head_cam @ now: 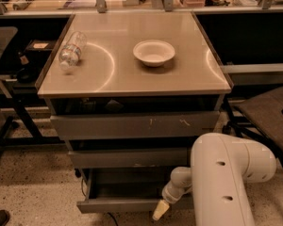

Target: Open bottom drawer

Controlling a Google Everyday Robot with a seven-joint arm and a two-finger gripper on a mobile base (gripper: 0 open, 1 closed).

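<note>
The bottom drawer (118,205) stands pulled out, its grey tray open to view. Its slim front runs left from the tool (160,210), which hangs at the right part of that front on the white arm (226,173) (whether the tool is apart or together, I cannot tell). Above the tool are the middle drawer front (127,157) and the scratched top drawer front (137,125); higher, on the counter (132,81), stands a white bowl (153,52), and far up-left lies a plastic bottle (71,50).
</note>
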